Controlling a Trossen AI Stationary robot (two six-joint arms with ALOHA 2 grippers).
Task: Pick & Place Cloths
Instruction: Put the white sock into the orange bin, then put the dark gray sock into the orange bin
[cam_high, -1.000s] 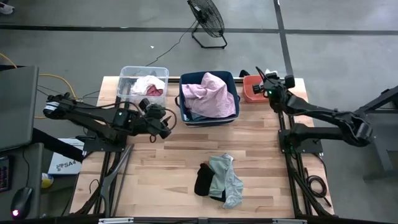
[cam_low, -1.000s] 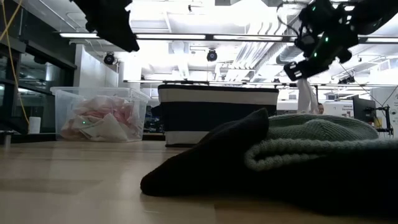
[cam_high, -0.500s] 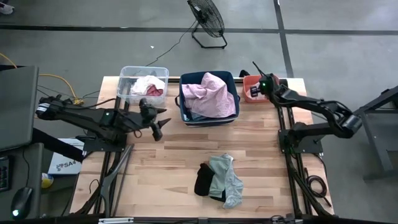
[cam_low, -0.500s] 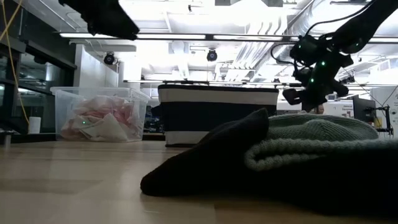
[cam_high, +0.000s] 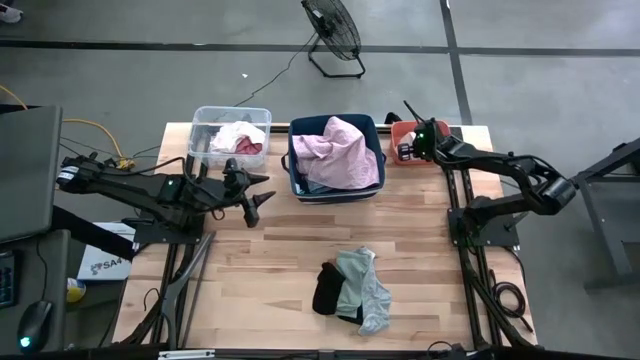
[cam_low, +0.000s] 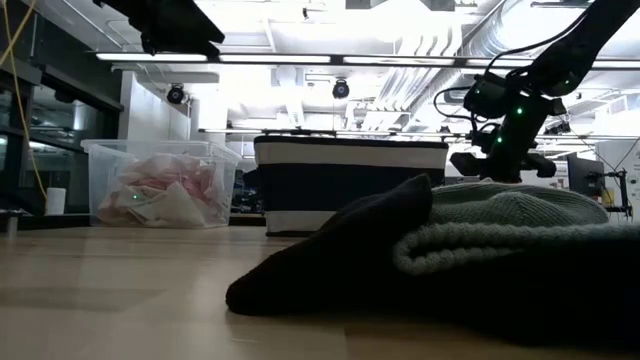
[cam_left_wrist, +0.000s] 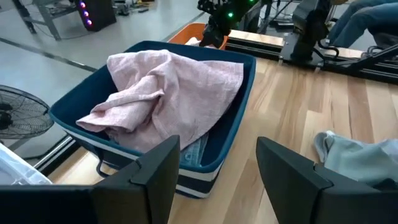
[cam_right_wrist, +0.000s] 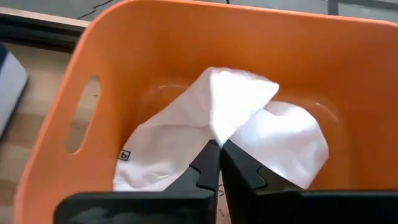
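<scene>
1. Right gripper (cam_right_wrist: 219, 163): lowered into the coral bin (cam_right_wrist: 385, 99) at the far right corner of the counter (cam_high: 290, 250). Fingers pressed together on a raised fold of the white cloth (cam_right_wrist: 249, 130), which peaks between the tips and drapes down onto the bin floor on both sides.
2. Step in hand, by judgement: placing the white cloth in the coral bin. The next move calls for parting the fingers to let the fold fall, then lifting straight up clear of the bin walls.
3. White cloth, attitude: crumpled, with no clear long axis; its pinched ridge points up toward the gripper.
4. Left gripper (cam_high: 258, 196): hovers over the counter just in front of the clear bin (cam_high: 205, 117), facing the navy bin (cam_left_wrist: 245, 93). Fingers spread apart, holding nothing.
5. Light pink cloth (cam_left_wrist: 168, 93): heaped in the navy bin, mounded above its rim, folds running roughly along the bin's length.
6. Pink and white cloths (cam_high: 238, 140): bundled in the clear bin.
7. Remaining pile (cam_high: 352, 288): black and grey-green pieces, overlapping, on the near centre of the counter, well apart from both grippers. The grey-green piece lies with its long axis running from far to near, slightly slanted. Judged the next pick.
</scene>
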